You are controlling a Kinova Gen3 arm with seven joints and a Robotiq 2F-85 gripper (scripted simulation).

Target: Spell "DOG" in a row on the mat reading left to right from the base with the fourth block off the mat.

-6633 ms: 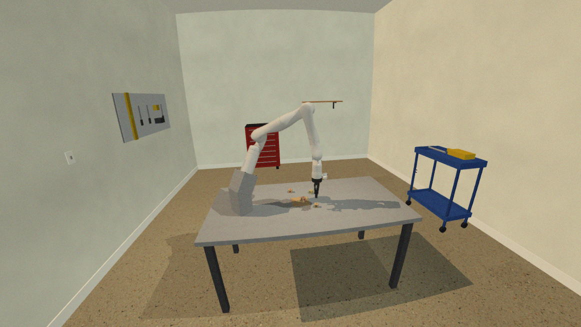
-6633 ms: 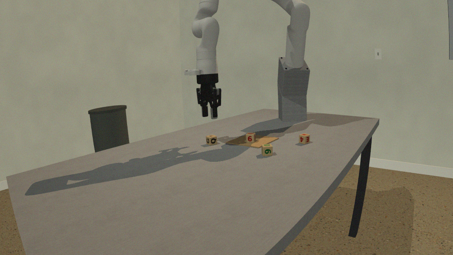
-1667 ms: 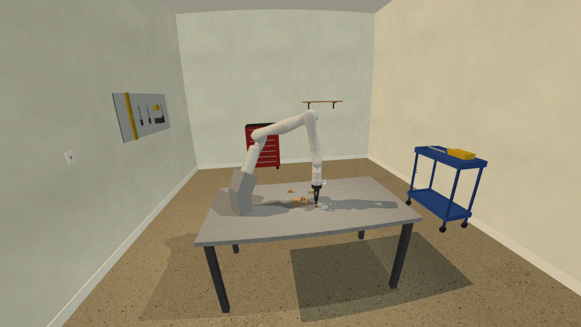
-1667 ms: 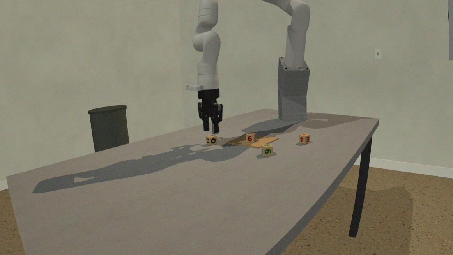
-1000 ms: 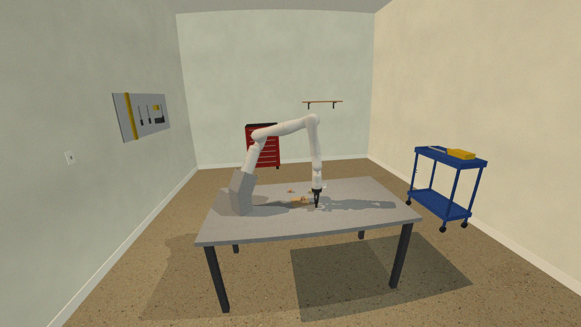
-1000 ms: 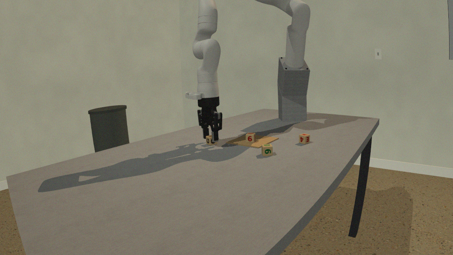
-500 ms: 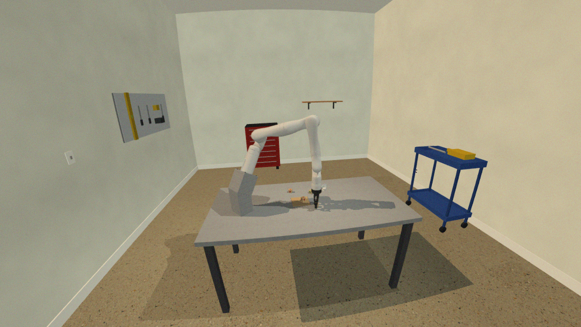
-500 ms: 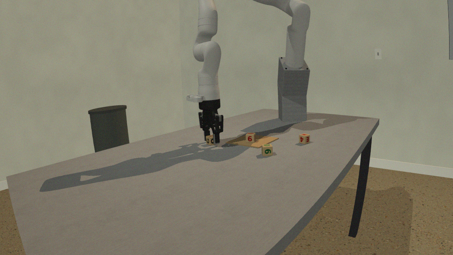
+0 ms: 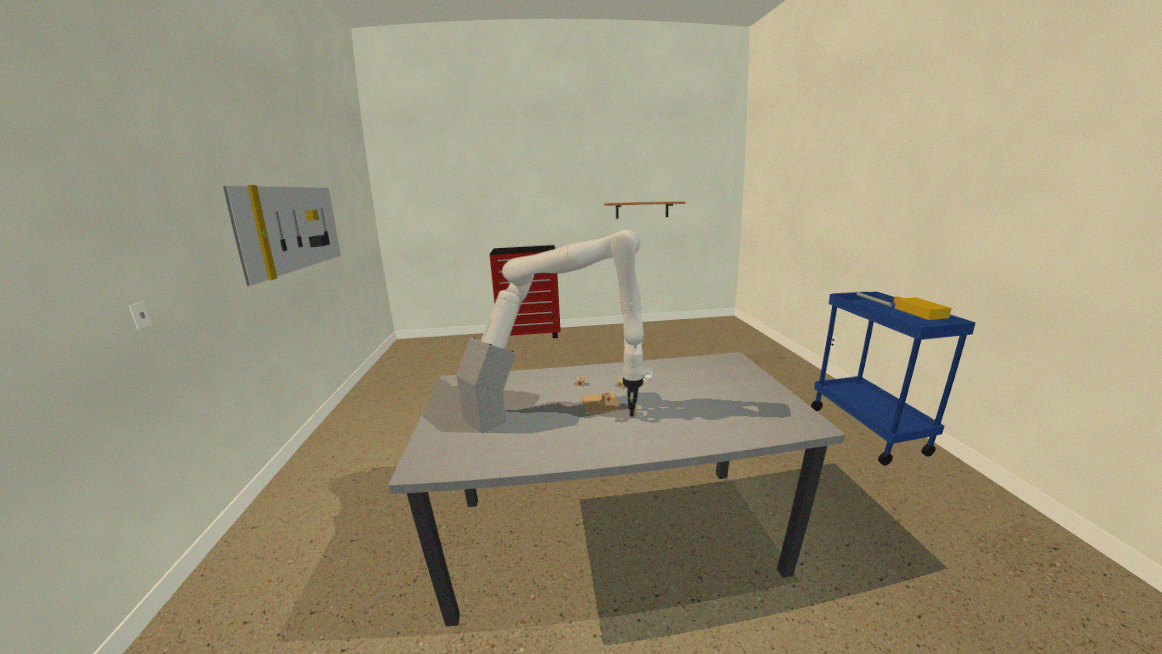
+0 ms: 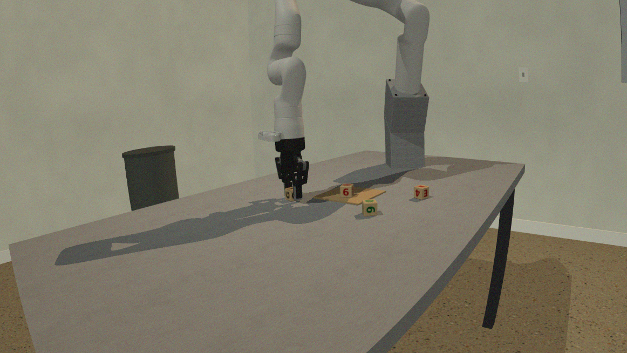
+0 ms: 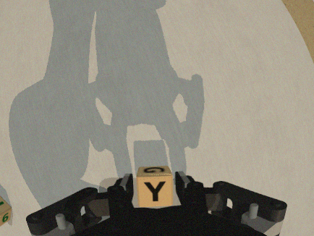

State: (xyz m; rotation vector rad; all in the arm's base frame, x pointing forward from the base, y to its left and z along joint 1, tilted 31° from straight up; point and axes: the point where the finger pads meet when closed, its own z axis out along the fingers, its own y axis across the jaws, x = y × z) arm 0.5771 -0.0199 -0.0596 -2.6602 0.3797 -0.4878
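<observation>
Straddling the Y block [image 10: 288,194] [image 11: 155,191] without visible contact, gripper [image 9: 632,410] [image 10: 292,193] [image 11: 154,182] half open

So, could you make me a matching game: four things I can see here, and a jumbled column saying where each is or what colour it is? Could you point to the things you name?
Things
1. Block with a black Y [image 10: 288,194] [image 11: 155,190]
2. Block with a red 6 [image 9: 607,398] [image 10: 346,191]
3. Block with a green 6 [image 9: 620,384] [image 10: 369,208] [image 11: 4,213]
4. Cart [image 9: 874,320]

Places and colours
A. On the mat [image 9: 593,407] [image 10: 370,194]
B. Blue
C. Between the open jaws of the gripper [image 9: 632,411] [image 10: 292,197] [image 11: 155,182]
D. On the table [image 9: 674,438] [image 10: 219,280] [image 11: 253,127], off the mat, outside the gripper

Right pairs: 1-C, 2-A, 3-D, 4-B
</observation>
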